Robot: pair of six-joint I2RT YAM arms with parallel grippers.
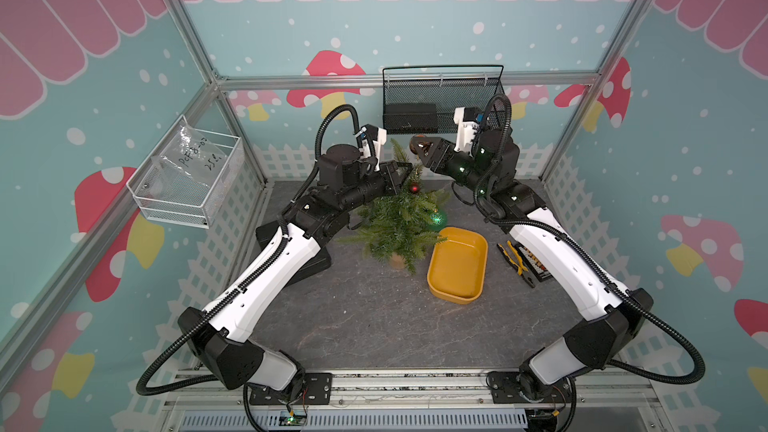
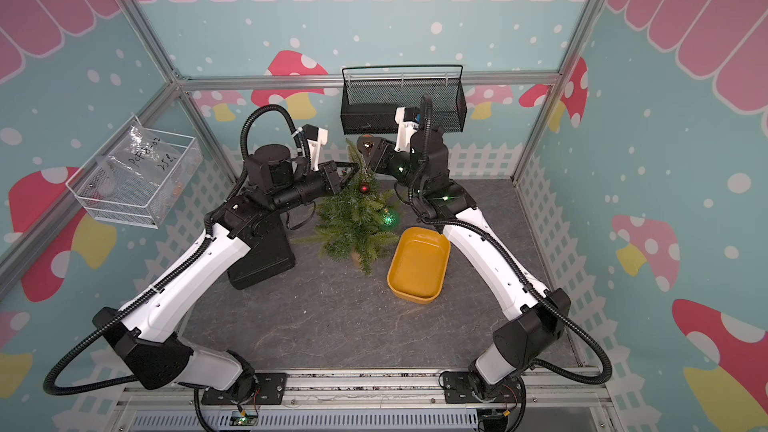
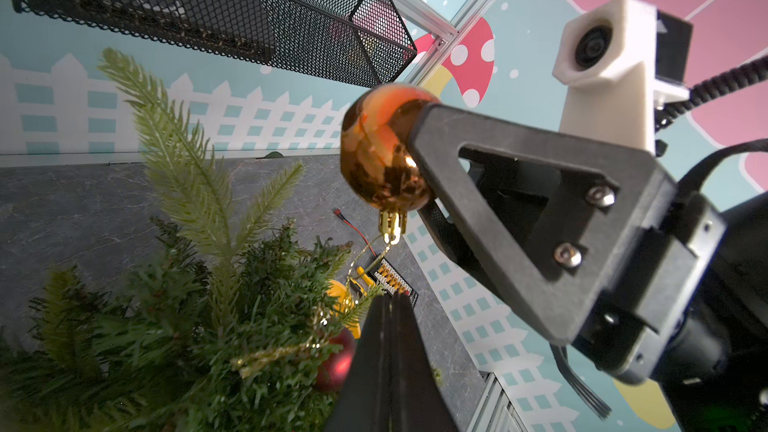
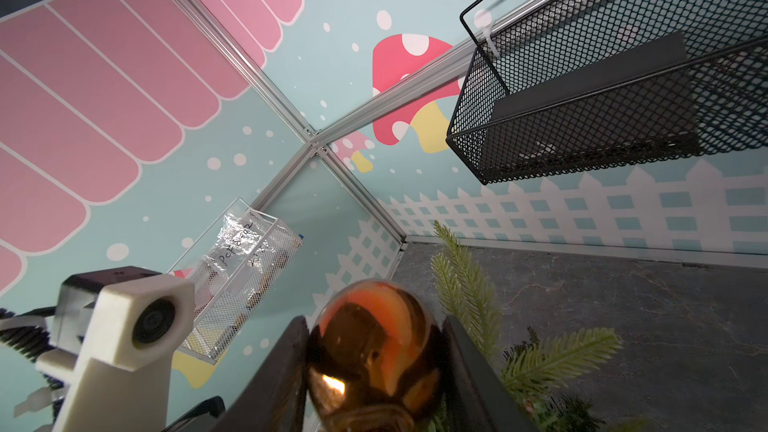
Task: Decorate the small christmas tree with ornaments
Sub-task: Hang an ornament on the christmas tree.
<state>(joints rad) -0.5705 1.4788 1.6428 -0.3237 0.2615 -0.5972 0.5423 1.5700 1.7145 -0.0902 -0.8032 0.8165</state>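
Amber-orange ball (image 1: 417,144) sits clamped between the fingers of my right gripper (image 1: 420,148), held in the air just right of the top sprig of the small christmas tree (image 1: 397,228). From the right wrist view I see a finger pressed against each side of it. Its gold loop (image 3: 358,265) hangs from the cap down toward the upper branches.

My left gripper (image 3: 390,303) reaches in from the left with its jaws pressed together and its tips right at the lower end of that loop. I cannot tell whether they pinch the thread.

The tree stands at mid-table. A small red ball (image 1: 414,188) hangs high on it. A glittery green ball (image 1: 437,218) hangs on its right side, just beyond the far edge of the yellow tray (image 1: 457,268), which lies right of the tree's base.
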